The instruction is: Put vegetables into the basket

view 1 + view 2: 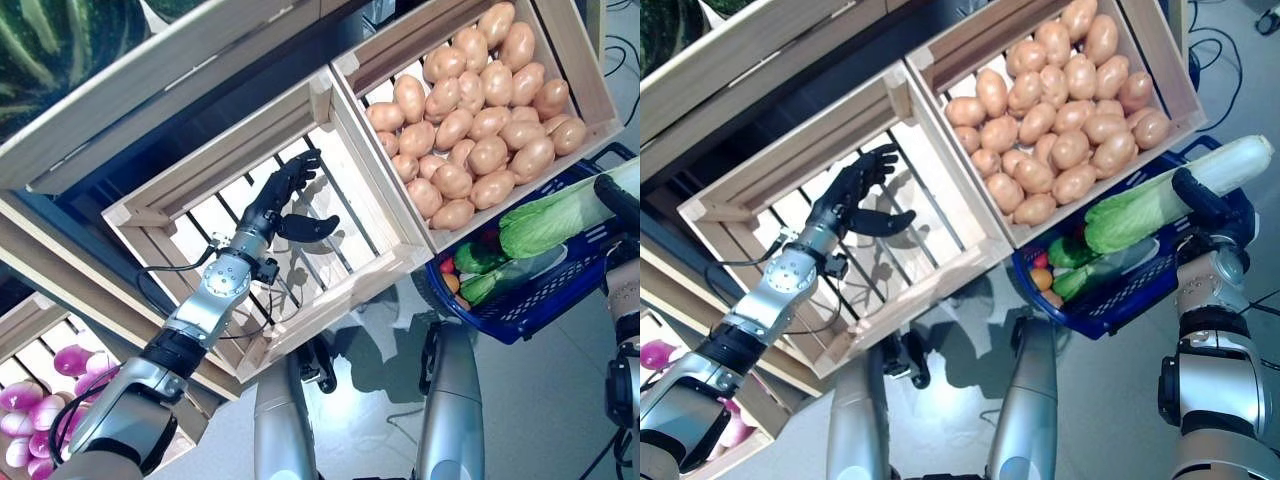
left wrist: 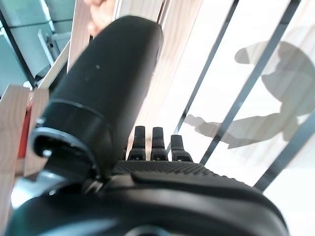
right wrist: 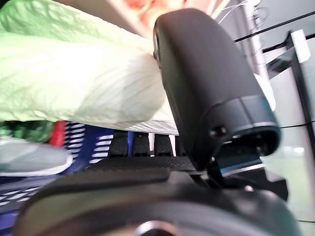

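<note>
My right hand (image 1: 1203, 204) is shut on a long pale-green napa cabbage (image 1: 1135, 213), thumb over it and fingers (image 3: 141, 145) under it, as the right wrist view shows with the cabbage (image 3: 74, 83) against the palm. The cabbage lies across the top of the blue plastic basket (image 1: 1132, 293), which hangs below the potato crate and holds green vegetables (image 1: 480, 260) and a red tomato (image 1: 447, 267). My left hand (image 1: 282, 200) is open inside an empty slatted wooden crate (image 1: 330, 272), thumb spread, holding nothing; bare slats (image 2: 231, 73) lie past its fingers.
A wooden crate full of potatoes (image 1: 480, 110) stands right of the empty one. Purple onions (image 1: 30, 405) fill a lower crate at the bottom left. A striped watermelon (image 1: 50, 50) sits at the top left. Grey floor lies below the shelves.
</note>
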You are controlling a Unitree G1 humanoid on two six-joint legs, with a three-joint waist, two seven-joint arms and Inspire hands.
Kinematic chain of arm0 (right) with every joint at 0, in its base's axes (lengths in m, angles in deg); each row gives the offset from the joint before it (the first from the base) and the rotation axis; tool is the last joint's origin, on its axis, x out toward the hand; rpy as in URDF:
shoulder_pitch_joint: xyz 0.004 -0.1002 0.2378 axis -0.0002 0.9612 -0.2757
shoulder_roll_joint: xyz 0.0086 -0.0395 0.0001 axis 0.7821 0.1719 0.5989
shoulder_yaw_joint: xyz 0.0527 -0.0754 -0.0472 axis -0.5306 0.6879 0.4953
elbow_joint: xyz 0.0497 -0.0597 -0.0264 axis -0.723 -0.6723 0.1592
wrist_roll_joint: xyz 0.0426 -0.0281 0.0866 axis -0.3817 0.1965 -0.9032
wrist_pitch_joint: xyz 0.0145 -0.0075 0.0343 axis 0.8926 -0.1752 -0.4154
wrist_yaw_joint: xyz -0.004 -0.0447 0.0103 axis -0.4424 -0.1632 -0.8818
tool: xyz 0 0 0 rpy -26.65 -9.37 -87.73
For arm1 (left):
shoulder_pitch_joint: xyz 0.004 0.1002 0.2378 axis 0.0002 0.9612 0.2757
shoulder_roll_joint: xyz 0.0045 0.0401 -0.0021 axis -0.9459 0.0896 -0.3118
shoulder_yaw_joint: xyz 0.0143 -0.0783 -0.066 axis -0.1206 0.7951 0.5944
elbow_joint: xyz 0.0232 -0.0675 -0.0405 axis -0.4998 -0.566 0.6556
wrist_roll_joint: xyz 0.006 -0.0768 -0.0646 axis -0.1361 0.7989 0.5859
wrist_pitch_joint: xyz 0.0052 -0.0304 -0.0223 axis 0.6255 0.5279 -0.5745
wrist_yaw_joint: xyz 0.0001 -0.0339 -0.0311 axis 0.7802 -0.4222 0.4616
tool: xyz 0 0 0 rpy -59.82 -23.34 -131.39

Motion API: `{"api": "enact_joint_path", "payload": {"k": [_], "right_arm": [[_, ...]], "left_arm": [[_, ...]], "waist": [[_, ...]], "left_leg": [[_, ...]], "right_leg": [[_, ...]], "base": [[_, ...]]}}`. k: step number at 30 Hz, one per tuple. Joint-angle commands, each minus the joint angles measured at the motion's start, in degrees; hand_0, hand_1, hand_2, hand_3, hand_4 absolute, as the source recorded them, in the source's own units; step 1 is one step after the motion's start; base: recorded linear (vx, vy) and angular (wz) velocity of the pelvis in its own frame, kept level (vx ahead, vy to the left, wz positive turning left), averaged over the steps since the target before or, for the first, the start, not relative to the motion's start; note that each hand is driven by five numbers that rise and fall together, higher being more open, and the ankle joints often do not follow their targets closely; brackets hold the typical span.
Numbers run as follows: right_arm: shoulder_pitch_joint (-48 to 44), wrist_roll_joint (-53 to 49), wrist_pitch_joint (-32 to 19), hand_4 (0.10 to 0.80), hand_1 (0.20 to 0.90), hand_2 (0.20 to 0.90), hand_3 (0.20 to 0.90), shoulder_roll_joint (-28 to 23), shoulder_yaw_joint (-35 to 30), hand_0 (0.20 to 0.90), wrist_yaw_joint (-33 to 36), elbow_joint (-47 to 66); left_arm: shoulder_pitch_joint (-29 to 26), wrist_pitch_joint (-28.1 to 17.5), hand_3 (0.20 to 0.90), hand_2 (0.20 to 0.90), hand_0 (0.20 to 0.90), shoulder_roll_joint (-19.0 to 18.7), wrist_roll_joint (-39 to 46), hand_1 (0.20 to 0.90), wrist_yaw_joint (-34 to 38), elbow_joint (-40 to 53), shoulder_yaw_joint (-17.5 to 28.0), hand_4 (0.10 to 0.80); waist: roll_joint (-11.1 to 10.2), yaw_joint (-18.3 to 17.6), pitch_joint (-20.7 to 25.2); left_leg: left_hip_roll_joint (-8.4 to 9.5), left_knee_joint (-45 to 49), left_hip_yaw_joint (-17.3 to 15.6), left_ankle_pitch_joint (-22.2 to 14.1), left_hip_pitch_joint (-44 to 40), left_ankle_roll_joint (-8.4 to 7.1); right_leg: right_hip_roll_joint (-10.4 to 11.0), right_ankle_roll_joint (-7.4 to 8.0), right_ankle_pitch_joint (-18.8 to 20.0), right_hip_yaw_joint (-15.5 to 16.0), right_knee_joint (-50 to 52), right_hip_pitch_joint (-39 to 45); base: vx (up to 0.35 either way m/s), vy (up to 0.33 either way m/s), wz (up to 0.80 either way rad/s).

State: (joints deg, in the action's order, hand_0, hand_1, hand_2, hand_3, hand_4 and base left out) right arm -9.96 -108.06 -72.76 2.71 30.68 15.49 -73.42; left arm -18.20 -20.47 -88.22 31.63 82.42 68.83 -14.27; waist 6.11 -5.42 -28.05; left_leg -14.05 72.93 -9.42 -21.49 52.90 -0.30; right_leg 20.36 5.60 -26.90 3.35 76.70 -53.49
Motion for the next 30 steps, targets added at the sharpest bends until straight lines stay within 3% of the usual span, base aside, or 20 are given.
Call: {"api": "enact_joint_path", "payload": {"k": [1,8,9,12,30], "right_arm": [[-3.72,-1.2,-2.0,0.4,0.3,0.3,0.3,-4.11,1.66,0.3,-0.42,-2.09],[-4.26,-0.48,0.89,0.409,0.314,0.314,0.314,-3.6,3.02,0.314,-0.76,-4.79],[-4.3,-0.62,1.63,0.8,0.9,0.9,0.9,-3.55,3.24,0.9,-1.08,-5.16],[-4.01,-0.63,3.74,0.8,0.9,0.9,0.9,-3.74,3.61,0.9,-1.43,-6.6],[-0.22,-4.34,4.69,0.8,0.9,0.9,0.9,-2.34,1.18,0.9,0.15,-7.12]], "left_arm": [[-7.34,-5.11,0.9,0.9,0.9,-2.36,1.83,0.9,0.64,5.38,1.46,0.8],[-9.71,-4.79,0.9,0.9,0.9,-3.27,2.61,0.9,-0.09,6.35,0.82,0.8],[-10.11,-4.7,0.9,0.9,0.9,-3.5,2.87,0.9,-0.2,6.27,0.64,0.8],[-10.83,-4.77,0.9,0.9,0.9,-4.07,3.16,0.9,-0.45,6.21,0.36,0.8],[-10.52,-4.47,0.9,0.9,0.9,-5.71,4.22,0.9,-3.32,3.89,0.97,0.8]], "waist": [[-1.14,0.47,4.1],[-1.17,0.66,4.52],[-1.18,0.69,4.66],[-1.48,0.88,5.01],[-4.26,1.78,9.26]], "left_leg": [[-0.3,7.61,1.63,-9.87,-1.54,-3.45],[0.4,10.38,2.65,-10.7,1.47,-3.41],[0.56,10.48,2.79,-10.77,1.63,-3.37],[0.43,10.29,3.1,-10.75,1.7,-3.39],[-0.96,2.81,4.4,-8.63,-4.04,-3.48]], "right_leg": [[-0.23,-2.87,3.42,1.52,-0.71,0.81],[-0.87,-2.61,2.33,1.22,3.67,-2.81],[-0.97,-2.56,2.32,1.17,3.79,-3.0],[-0.9,-2.4,2.43,1.27,3.72,-3.16],[-2.33,-1.63,4.33,1.84,-4.5,3.24]], "base": [[-0.053,-0.038,0.08],[-0.027,-0.017,0.04],[-0.018,-0.004,0.03],[0.0,0.0,0.0],[0.024,-0.032,0.01]]}}
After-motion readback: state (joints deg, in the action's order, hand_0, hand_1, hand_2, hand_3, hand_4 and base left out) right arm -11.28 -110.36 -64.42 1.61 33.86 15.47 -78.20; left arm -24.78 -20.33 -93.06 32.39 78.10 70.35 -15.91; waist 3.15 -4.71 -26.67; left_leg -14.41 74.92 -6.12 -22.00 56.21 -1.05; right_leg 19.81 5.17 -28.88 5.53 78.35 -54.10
